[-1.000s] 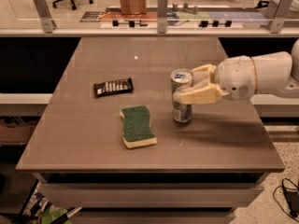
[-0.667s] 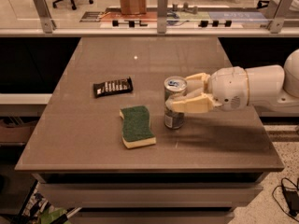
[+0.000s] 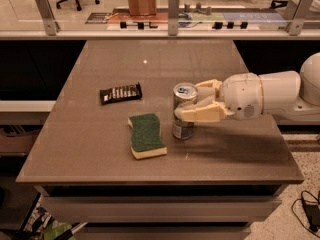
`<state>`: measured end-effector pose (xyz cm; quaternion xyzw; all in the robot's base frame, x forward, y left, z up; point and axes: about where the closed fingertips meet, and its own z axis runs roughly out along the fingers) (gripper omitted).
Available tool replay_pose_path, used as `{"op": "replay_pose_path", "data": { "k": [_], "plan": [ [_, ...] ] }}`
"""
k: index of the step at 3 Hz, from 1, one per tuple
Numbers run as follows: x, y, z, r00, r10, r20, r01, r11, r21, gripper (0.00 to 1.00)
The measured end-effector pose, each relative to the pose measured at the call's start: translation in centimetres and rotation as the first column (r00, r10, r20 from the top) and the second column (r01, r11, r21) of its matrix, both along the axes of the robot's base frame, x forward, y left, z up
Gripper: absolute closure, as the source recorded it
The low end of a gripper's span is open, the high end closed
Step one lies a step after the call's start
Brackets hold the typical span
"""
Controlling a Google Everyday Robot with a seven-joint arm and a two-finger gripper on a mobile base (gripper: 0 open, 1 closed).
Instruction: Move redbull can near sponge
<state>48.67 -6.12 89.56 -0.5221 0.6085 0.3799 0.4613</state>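
The redbull can (image 3: 183, 110) is a tall silver can standing upright on the brown table (image 3: 100, 144), just right of the sponge (image 3: 146, 135). The sponge lies flat, dark green on top with pale yellow foam below. My gripper (image 3: 195, 103) reaches in from the right on a white arm (image 3: 270, 95). Its cream fingers (image 3: 200, 115) are opening around the can's upper half. A small gap shows between the can and the sponge.
A flat black snack-bar wrapper (image 3: 120, 92) lies left of and behind the can. A railing with posts (image 3: 173, 6) runs along the table's far edge. The table's front edge (image 3: 160, 179) is near the sponge.
My gripper has carried the can to the left and slightly forward, from the table's right part to right beside the sponge. The sponge and wrapper have not moved.
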Motion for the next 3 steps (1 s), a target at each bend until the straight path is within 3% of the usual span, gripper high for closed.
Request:
{"op": "replay_pose_path", "data": {
  "k": [2,3],
  "plan": [
    [-0.11,0.44,0.10,1.0000,0.009,0.001,-0.009,1.000,-0.001,0.14],
    [-0.16,0.66,0.14,0.9999,0.013,0.002,-0.013,1.000,-0.002,0.00]
  ]
}}
